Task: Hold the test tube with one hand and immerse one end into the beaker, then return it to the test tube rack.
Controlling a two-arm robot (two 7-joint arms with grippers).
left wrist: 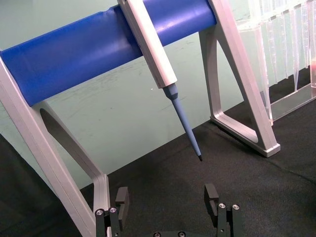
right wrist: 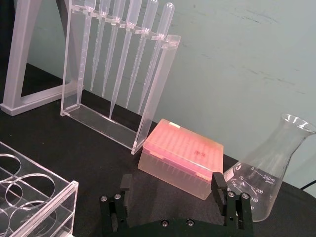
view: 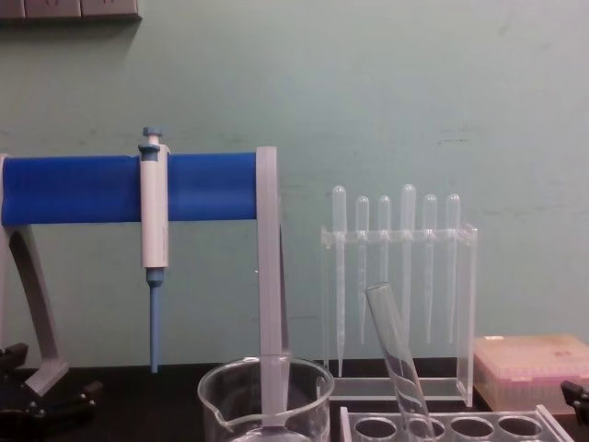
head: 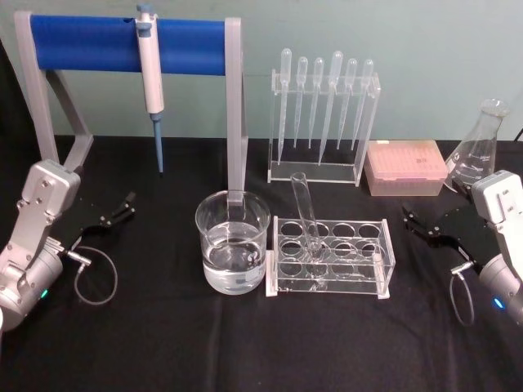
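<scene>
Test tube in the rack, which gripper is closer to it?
Right. The right gripper sits open just right of the rack holding the test tube; the left gripper is farther, left beyond the beaker.

Left arm (head: 45, 204) is seen at the left edge, wrist angled inward. Left end effector (head: 121, 209) is held low, fingers (left wrist: 122, 200) spread wide apart. Right arm (head: 500, 202) is mirrored at the right edge. Right end effector (head: 415, 220) is likewise held low, fingers (right wrist: 217, 181) parted.
</scene>
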